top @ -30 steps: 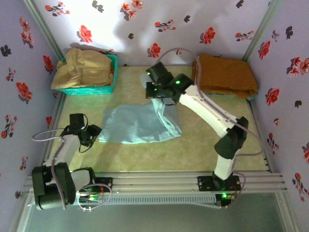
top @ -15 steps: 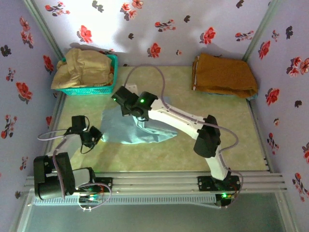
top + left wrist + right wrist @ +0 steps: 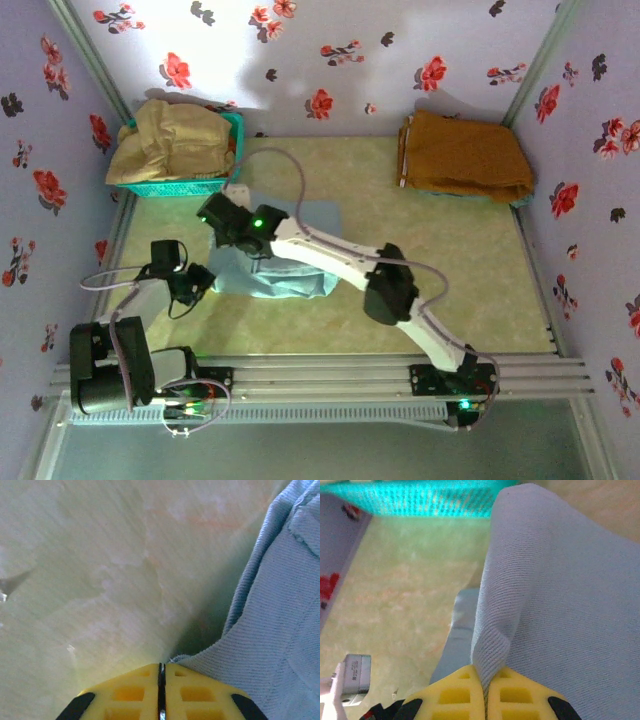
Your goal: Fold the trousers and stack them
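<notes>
From above, left to right: one teal basket (image 3: 190,185) heaped with one beige garment (image 3: 175,135) sits at the table's (image 3: 450,290) far-left corner. The left gripper (image 3: 192,287) rests at the left edge of the trousers (image 3: 285,282). The single pale-blue pair lies bunched on the table, left of centre. The right gripper (image 3: 218,215) reaches across the cloth to its far-left corner, near the basket. One orange-brown garment (image 3: 465,155) lies folded at the far right, on top of a blue one. That makes two arms and at least four garments.

The left wrist camera adds what the overhead misses. The left gripper's (image 3: 161,666) yellow fingers are pressed together, and a corner of the trousers (image 3: 285,630) touches their tips. Whether any cloth is caught between them cannot be told.

The right wrist camera shows the right gripper (image 3: 485,676) pinching a raised fold of the trousers (image 3: 560,605), with the basket's mesh wall (image 3: 420,500) beyond.
</notes>
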`<state>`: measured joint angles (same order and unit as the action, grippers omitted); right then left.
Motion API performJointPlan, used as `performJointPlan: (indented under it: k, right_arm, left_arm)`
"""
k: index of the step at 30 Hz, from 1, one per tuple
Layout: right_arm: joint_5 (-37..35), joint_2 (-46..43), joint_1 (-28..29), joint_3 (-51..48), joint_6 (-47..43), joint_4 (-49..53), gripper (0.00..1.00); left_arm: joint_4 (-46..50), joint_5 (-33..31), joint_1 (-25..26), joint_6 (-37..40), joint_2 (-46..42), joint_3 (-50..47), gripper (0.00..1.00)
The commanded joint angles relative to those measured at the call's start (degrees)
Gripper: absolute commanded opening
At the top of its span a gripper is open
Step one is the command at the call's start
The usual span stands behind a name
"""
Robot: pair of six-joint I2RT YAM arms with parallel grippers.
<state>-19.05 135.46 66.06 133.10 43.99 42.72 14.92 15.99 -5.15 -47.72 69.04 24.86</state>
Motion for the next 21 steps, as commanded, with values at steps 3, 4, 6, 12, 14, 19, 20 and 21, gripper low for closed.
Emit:
performJointPlan:
  k: [3,4,6,12,14,19,20,21]
  right_arm:
    - [11.75,4.79,2.43,2.63,4.52,0.28,0.54]
    - [11.84,3.04,2.4,1.86,4.32,0.33,0.57]
    - [10.06,-2.59,2.19,-1.75,3.47,-0.72,0.63]
    - [7.64,-22.89,-1.34,-19.02,4.12,-8.53,0.7]
    - [6.57,-28.56,-3.62,-24.75,4.05,-9.2,0.67]
    - [8.49,-41.19,-11.47,-42.79,5.66,-13.17,0.13]
    - [9.18,-42.86,-12.69,-46.15,6.26,-14.33,0.02]
    - [10.18,-44.81,-14.01,-50.02,7.14,-15.77,0.0]
  left_arm:
    - [6.65,-1.01,-1.36,-0.86,-4.58,-2.16,0.56]
    - [8.73,-1.45,-2.54,-1.25,-6.81,-2.29,0.63]
    - [13.32,-2.97,-4.97,-1.67,-11.8,-1.83,0.65]
    - [26.39,-2.9,-12.36,-2.71,-24.86,2.4,0.65]
    - [27.91,-2.36,-12.42,-2.91,-26.52,4.53,0.64]
    - [28.4,-2.48,-8.12,0.57,-22.54,16.08,0.59]
    - [27.49,-2.64,-5.89,1.09,-20.99,18.14,0.59]
    - [26.46,-3.3,-2.67,1.47,-18.71,20.38,0.58]
